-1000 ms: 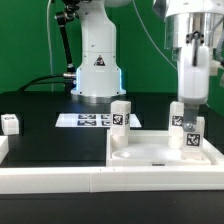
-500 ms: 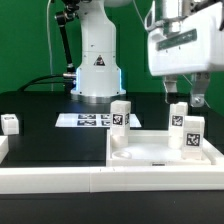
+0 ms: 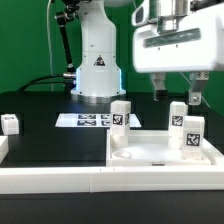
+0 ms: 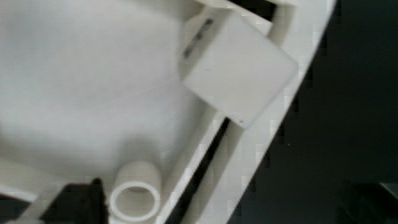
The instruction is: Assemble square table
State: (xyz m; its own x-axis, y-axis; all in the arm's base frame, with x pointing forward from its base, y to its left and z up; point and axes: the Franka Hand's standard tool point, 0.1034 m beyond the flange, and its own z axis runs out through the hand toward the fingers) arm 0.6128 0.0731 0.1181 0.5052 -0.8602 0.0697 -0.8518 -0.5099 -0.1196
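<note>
Tabletop [image 3: 160, 150] lies flat on the black counter [image 3: 50, 135] at about 4 o'clock in the exterior view, hollow side up. It is square, so no side is the long one. Three legs [image 3: 177, 115] stand upright on it, long way pointing up. A fourth leg [image 3: 10, 123] sits far off at 9 o'clock. The fingers [image 3: 178, 92] hang wide and hold nothing, above the legs. The arm should probably lift straight up, clear of them, before it goes for the loose leg.

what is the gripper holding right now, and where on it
Nothing. The gripper is open above the tabletop, its fingers clear of the upright legs below.
</note>
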